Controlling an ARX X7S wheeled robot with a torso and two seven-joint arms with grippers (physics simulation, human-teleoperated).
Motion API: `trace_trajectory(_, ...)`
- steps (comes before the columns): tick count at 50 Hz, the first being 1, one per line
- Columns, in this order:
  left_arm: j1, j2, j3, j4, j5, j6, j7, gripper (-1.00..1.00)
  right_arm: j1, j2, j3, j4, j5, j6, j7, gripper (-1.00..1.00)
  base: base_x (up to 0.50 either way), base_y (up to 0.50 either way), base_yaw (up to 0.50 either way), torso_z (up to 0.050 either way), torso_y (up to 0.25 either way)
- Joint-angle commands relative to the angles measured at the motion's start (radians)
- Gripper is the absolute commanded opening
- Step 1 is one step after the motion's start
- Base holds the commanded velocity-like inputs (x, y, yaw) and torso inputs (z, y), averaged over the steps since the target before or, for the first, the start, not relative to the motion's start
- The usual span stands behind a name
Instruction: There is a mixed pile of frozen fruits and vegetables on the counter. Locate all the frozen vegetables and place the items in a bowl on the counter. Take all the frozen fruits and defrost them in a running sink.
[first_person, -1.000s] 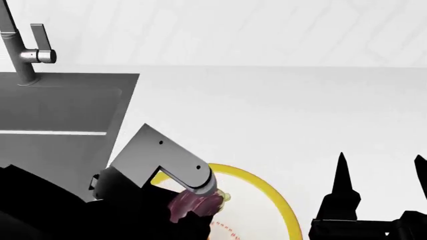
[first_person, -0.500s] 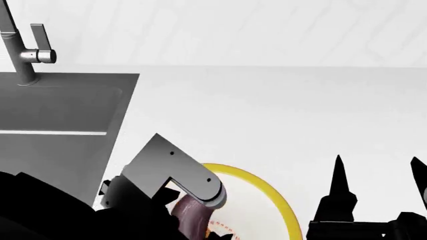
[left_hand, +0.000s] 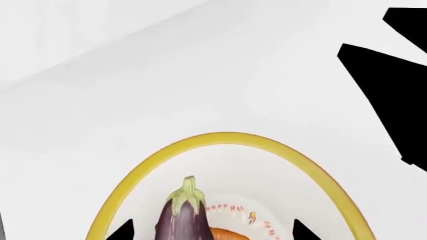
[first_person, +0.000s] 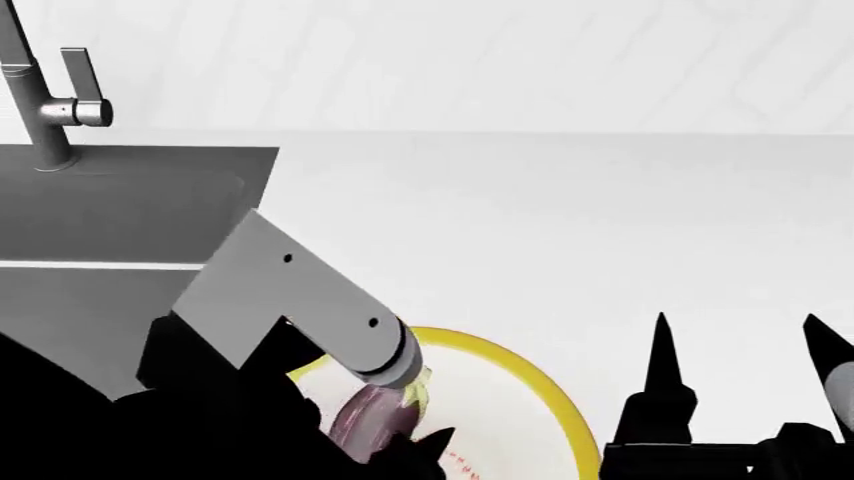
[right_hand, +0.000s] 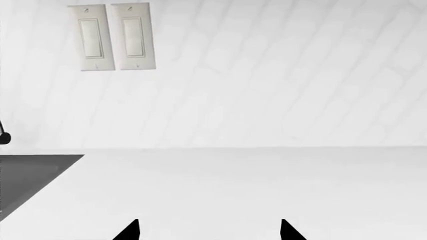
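White counter (first_person: 561, 230) fills the scene, bare and smooth from the near edge to the tiled back wall. Nearest the robot sits the bowl (first_person: 567, 415), its yellow rim partly covered by the left arm. Inside it lies a purple eggplant (left_hand: 181, 220), green cap pointing toward the wall, long axis running roughly near to far; an orange item (left_hand: 223, 234), only partly visible, lies just beside it on the bowl floor. The left hand (left_hand: 210, 231) hovers over the bowl with its two dark fingertips spread to either side of the eggplant; they appear not to press on it, though actual contact cannot be told. The right hand (first_person: 741, 345) stands beside the bowl on the robot's right, its pointed fingers spread and holding nothing. Farther off, toward the robot's left, the sink (first_person: 120, 230) opens as a dark grey basin, with the faucet (first_person: 47, 100) and its side lever at the far rim. No pear or other frozen fruit appears in any view, so its position cannot be stated. By judgement, the vegetable step is at or near completion, and the next move turns on finding the fruit and carrying it leftward to the basin; the left arm is the nearer one. Open counter lies between bowl and sink edge, and the bowl rim is the one obstacle to clear when lifting away.
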Motion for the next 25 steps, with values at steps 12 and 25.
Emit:
trace_trajectory(12, 0.005, -0.165, -0.145, 0.109, 0.024, 0.085, -0.035, 1.00, 0.020, -0.006, -0.022, -0.002, -0.009, 0.008, 0.005, 1.00, 0.00, 0.00, 0.00, 0.000, 0.000)
trace_trajectory(25, 0.107, -0.268, -0.261, 0.171, 0.192, 0.174, 0.014, 1.00, 0.025, -0.008, -0.025, 0.000, -0.016, 0.010, 0.016, 1.00, 0.00, 0.00, 0.00, 0.000, 0.000)
